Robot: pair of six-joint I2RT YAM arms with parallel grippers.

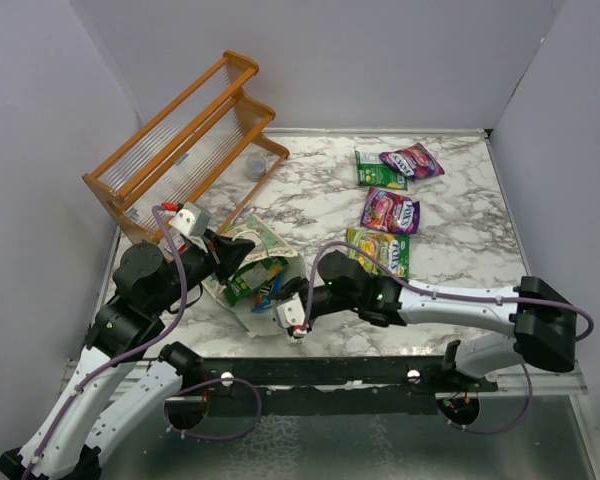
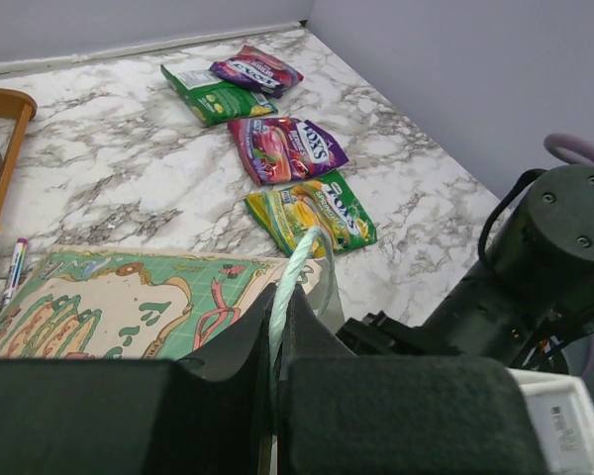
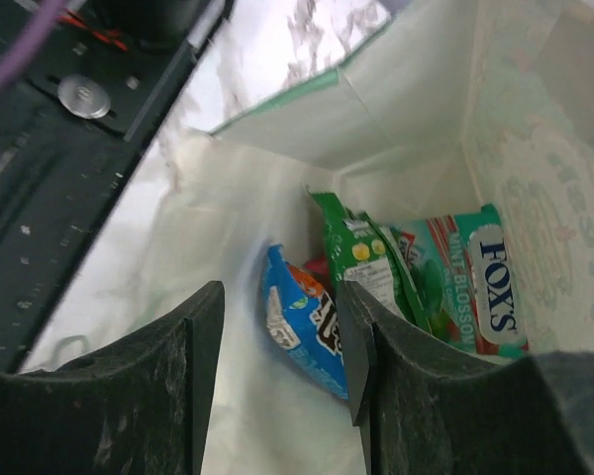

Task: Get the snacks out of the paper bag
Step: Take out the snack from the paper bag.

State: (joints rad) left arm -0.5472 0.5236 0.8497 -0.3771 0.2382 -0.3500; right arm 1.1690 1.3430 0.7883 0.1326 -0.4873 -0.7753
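The pale-green paper bag [image 1: 248, 243] lies on its side, mouth toward the near edge. My left gripper [image 1: 228, 255] is shut on its string handle [image 2: 295, 267] above the printed bag side [image 2: 129, 307]. My right gripper [image 1: 295, 320] is open at the bag's mouth, its jaws [image 3: 279, 297] on either side of a blue packet [image 3: 302, 322]. A green packet [image 3: 361, 262] and a teal packet [image 3: 475, 287] lie beside it in the cream inside. Outside the bag lie a green [image 1: 378, 172], a purple [image 1: 412, 160], a purple-pink [image 1: 390, 210] and a yellow-green packet [image 1: 378, 250].
The orange wooden rack [image 1: 185, 140] stands at the back left, a small clear cup [image 1: 257, 165] next to it. A pen [image 2: 15, 262] lies beside the bag. Grey walls close in the marble table on three sides.
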